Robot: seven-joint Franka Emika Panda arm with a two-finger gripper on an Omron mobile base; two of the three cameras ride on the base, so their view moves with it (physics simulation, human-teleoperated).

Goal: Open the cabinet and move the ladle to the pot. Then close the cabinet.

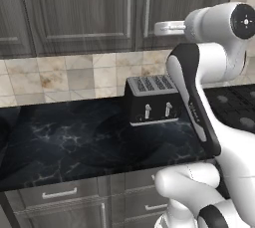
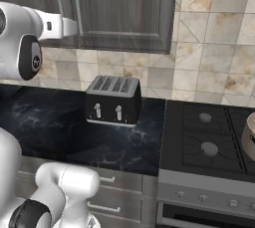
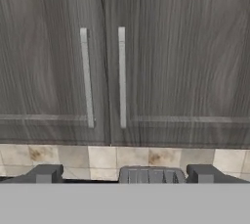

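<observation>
Right now the cabinet [image 3: 125, 61] is shut, both doors flush, w/ two vertical silver handles [image 3: 87, 76] side by side at the centre seam. Tool [image 3: 125, 174] faces the doors, apart from them, fingers [image 3: 46, 173] spread wide w/ nothing between. Toaster [image 1: 151, 99] sits on the dark marble surface [image 1: 64, 142] below the cabinet, near the tiled wall. Pot [image 2: 249, 137] stands on the stove [image 2: 209, 142], at the right edge of the right base view, well apart from the cabinet.
</observation>
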